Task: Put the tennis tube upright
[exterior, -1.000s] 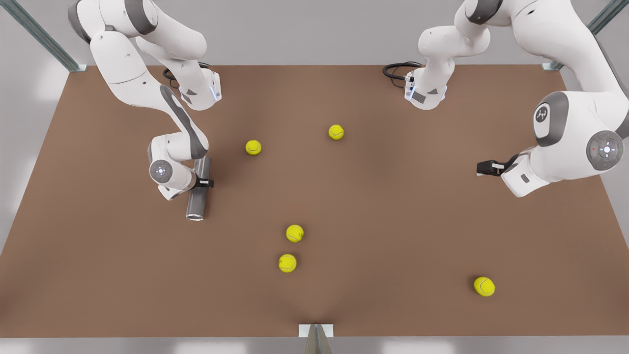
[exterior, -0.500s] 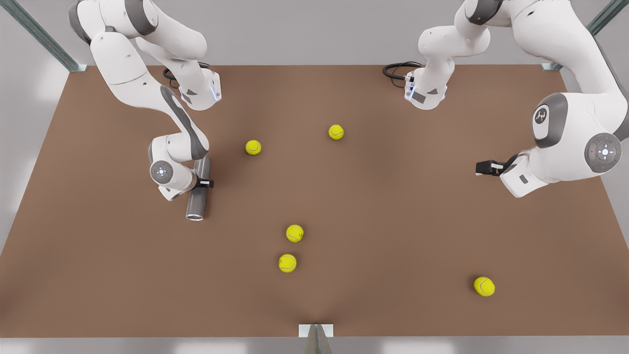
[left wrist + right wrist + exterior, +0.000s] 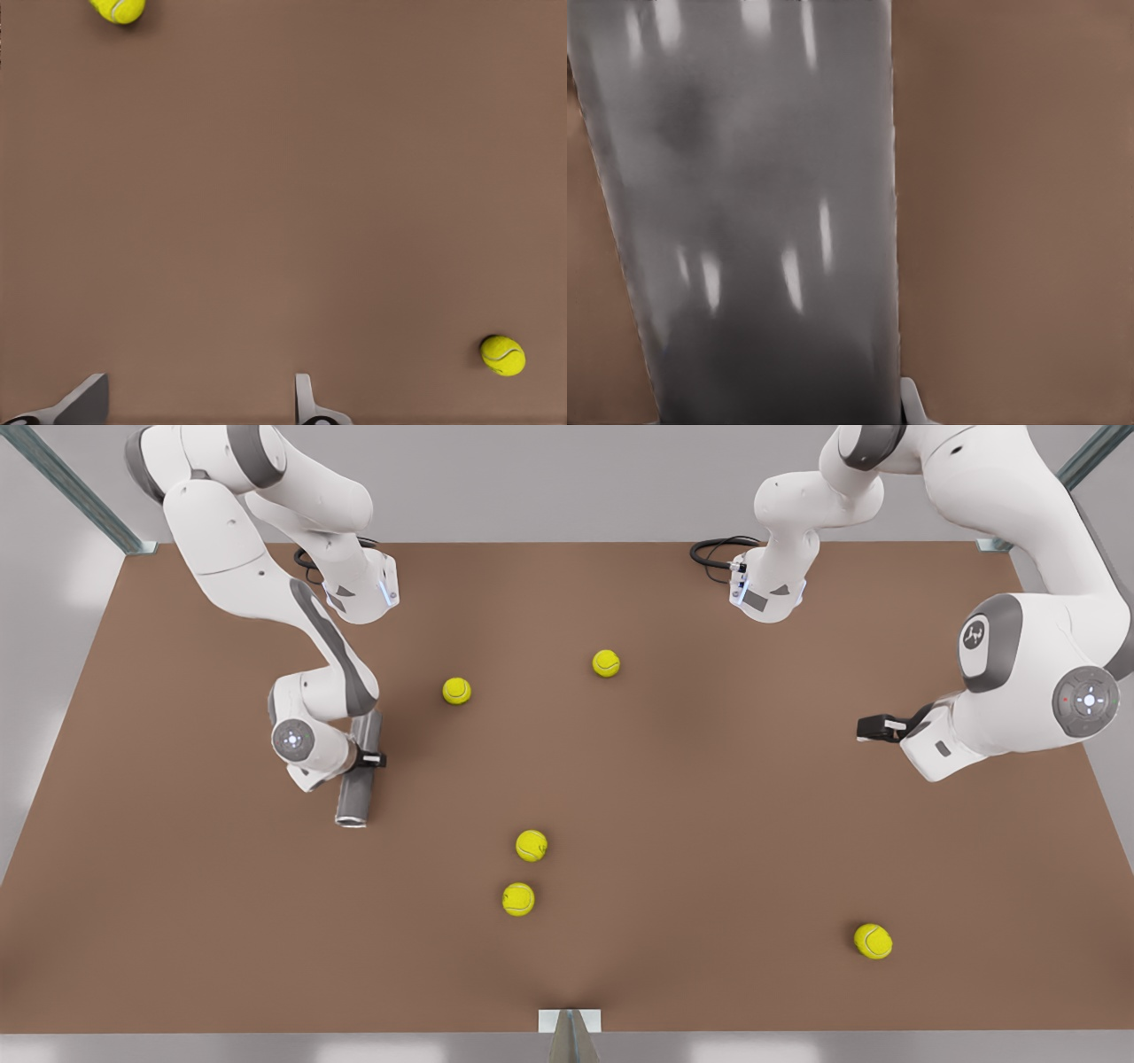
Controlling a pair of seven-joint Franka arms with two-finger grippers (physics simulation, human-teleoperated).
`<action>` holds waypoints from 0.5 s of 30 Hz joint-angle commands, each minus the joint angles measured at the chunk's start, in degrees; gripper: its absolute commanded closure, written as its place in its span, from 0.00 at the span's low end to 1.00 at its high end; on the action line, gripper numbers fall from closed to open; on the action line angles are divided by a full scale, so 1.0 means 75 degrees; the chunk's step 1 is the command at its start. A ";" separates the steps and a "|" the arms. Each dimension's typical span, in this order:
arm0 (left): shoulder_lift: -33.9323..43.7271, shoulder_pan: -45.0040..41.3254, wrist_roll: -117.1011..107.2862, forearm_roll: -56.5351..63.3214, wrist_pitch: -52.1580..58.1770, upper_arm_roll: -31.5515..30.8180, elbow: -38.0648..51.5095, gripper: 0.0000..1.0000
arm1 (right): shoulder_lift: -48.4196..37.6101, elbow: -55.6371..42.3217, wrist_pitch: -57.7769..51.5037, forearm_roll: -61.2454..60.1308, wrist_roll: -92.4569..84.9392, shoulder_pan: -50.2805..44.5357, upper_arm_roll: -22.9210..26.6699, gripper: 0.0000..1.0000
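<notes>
Now, right hand [image 3: 359, 759]: clamped around lying grey metallic cylinder tennis tube [image 3: 357, 780], front view's left.
Left hand [image 3: 873, 728]: open, empty, waiting.
Risk: smooth tube slipping when tilted.

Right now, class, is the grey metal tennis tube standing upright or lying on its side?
Lying on its side. The grey metal tennis tube stretches lengthwise along the brown table, with the right claw around its middle.

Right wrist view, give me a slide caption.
Right gripper astride the lying grey tube on the brown table.
</notes>
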State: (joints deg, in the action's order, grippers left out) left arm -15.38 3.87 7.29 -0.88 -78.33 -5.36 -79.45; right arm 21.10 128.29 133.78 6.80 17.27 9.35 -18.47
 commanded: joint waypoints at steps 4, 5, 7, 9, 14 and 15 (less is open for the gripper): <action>0.0000 0.0000 0.0000 0.0000 -0.0009 0.0000 0.0000 0.00 | -0.0001 -0.1004 -0.1068 0.0019 -0.0006 -0.0181 -0.0162 0.25; 0.0000 0.0000 0.0000 0.0000 -0.0009 0.0000 0.0000 0.00 | -0.0001 -0.1461 -0.1466 0.0019 -0.0030 -0.0286 -0.0255 0.25; 0.0000 0.0000 0.0000 0.0000 -0.0021 0.0000 0.0000 0.00 | 0.0023 -0.1895 -0.1654 0.0030 -0.0042 -0.0696 -0.0255 0.25; 0.0001 0.0000 0.0000 0.0000 -0.0021 0.0000 0.0000 0.00 | 0.0034 -0.2047 -0.1690 0.0042 -0.0042 -0.1094 -0.0255 0.25; 0.0000 0.0000 0.0000 0.0000 -0.0044 0.0000 0.0000 0.00 | 0.0058 -0.2809 -0.1690 0.0077 -0.0206 -0.2688 -0.0244 0.25; 0.0000 0.0012 0.0000 0.0000 -0.0056 0.0000 0.0000 0.00 | 0.0058 -0.2914 -0.1690 0.0089 -0.0194 -0.3028 -0.0244 0.25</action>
State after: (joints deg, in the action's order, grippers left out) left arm -15.39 3.97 7.29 -0.88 -78.75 -5.36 -79.45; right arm 21.52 105.93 121.05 7.65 15.64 -14.12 -20.31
